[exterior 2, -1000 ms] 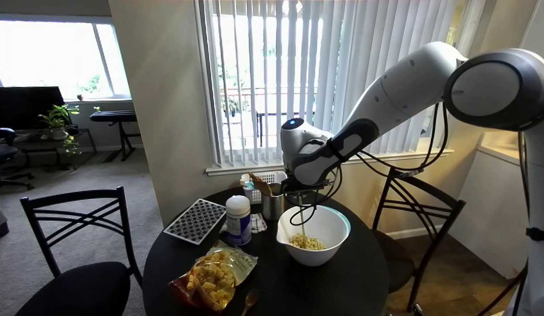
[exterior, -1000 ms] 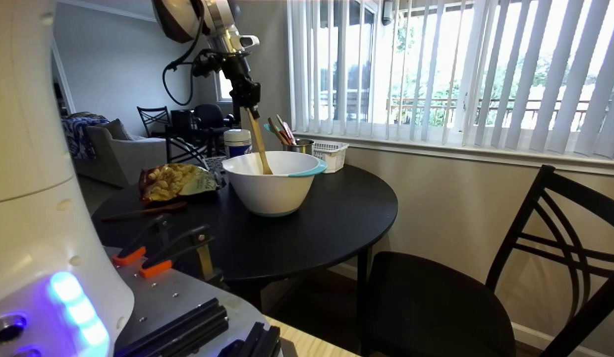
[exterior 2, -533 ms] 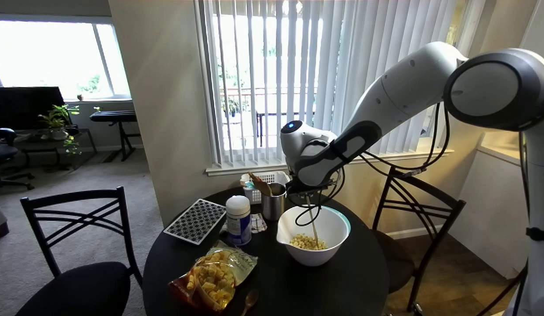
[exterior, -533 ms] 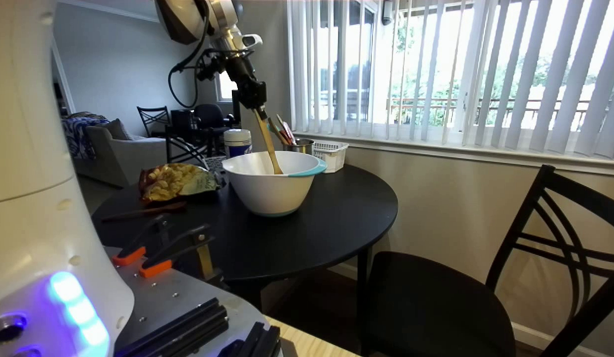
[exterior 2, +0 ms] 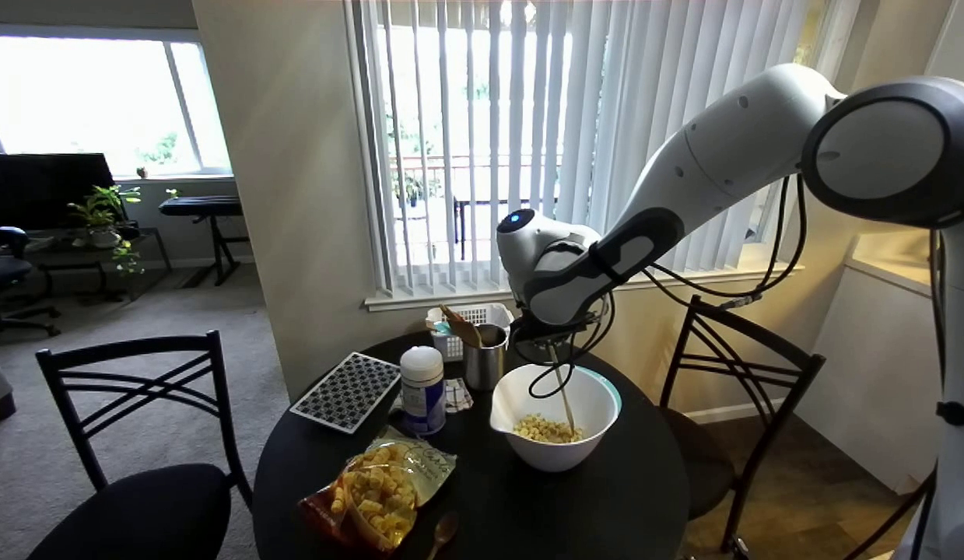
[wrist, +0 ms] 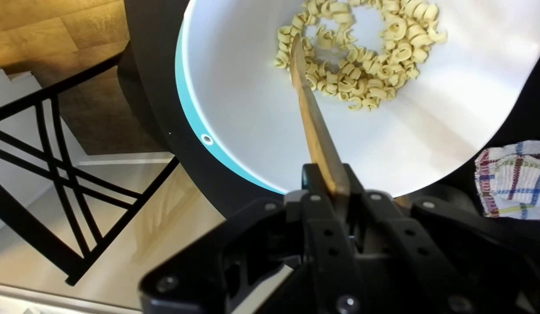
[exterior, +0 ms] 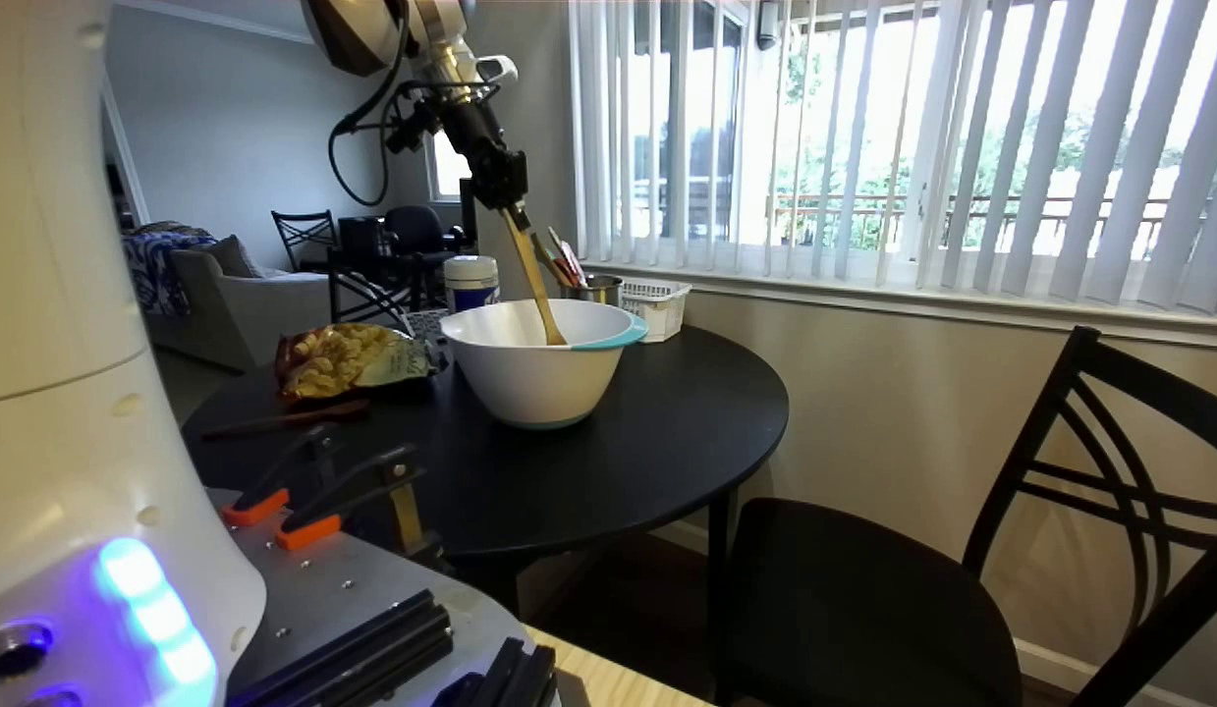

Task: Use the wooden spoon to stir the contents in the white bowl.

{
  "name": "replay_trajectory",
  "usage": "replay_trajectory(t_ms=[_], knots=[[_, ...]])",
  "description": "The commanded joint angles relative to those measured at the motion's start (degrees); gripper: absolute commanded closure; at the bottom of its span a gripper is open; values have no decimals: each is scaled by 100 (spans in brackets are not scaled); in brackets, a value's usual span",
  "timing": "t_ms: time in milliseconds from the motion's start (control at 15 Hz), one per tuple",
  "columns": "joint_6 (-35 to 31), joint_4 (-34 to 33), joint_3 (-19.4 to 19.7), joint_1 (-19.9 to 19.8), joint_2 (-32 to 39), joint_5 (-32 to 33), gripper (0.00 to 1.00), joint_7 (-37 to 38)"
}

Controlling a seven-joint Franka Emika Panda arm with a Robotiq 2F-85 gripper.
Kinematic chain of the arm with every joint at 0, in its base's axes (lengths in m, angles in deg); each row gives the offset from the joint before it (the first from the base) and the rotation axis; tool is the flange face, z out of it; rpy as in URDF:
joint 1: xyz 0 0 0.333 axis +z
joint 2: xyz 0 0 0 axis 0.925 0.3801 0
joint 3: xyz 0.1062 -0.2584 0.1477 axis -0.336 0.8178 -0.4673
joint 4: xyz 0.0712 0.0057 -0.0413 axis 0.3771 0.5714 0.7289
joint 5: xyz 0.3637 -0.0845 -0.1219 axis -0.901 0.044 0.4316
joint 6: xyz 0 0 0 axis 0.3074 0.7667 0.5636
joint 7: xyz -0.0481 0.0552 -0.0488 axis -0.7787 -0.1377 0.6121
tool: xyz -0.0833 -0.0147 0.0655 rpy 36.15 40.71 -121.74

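A table (exterior 2: 544, 521) is holding a bowl (exterior: 539, 388); near it, pot (exterior 2: 483, 365), cloth (exterior 2: 457, 395), canister (exterior 2: 423, 393), basket (exterior: 659, 316), bag (exterior 2: 380, 490) and dark spoon (exterior 2: 445, 529); farther off, a panel (exterior 2: 348, 391).

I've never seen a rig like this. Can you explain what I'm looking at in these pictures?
The mostly white machine is a robot arm; its black grasping part is the end effector, here closed on the handle of a wooden spoon. The wrist view comes from a camera near that end, looking down into a large white bowl. Both exterior views come from cameras outside the robot. The spoon's lower end reaches what looks like curled pasta inside the bowl. The bowl stands on a round black table, along with a shiny bag, a dark brown spoon, a canister, a metal pot of utensils, a white basket, a checked cloth and a patterned board.
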Motion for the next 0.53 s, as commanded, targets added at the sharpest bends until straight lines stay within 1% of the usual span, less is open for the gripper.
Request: replay_trajectory(t_ms=[0,333,467], knots=[[-55,378,-204,-203,-282,-141,97,-426],[-10,667,-301,-321,-308,-366,97,-925],[-268,720,-380,-374,-344,-587,97,-1151]])
